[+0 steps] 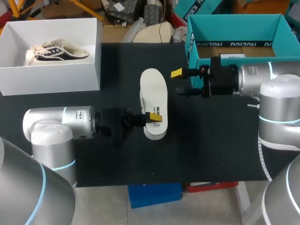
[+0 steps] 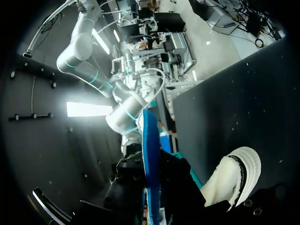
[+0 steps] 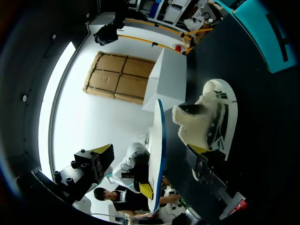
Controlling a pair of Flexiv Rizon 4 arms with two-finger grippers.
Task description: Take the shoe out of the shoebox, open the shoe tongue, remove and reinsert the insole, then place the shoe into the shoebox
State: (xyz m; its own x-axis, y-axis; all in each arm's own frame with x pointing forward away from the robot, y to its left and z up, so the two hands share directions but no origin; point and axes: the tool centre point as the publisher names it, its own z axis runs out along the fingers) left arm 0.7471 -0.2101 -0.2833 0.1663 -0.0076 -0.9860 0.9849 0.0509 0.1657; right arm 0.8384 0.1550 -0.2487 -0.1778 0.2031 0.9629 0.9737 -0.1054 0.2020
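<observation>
I see white block lettering on the inner flap of the teal shoebox (image 1: 225, 44), upper right. Small dark print on the insole (image 1: 153, 96), centre, is too small to read.

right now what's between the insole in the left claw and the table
The fleece-lined shoe, lying on the table beneath the insole; the right wrist view shows it.

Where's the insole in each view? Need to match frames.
Head: insole flat over mid-table, heel end in left gripper.
Left wrist: insole edge-on, blue rim, held straight ahead.
Right wrist: insole edge-on, beside the shoe.
Landmark: fleece-lined shoe, heel showing under the insole in head.
</observation>
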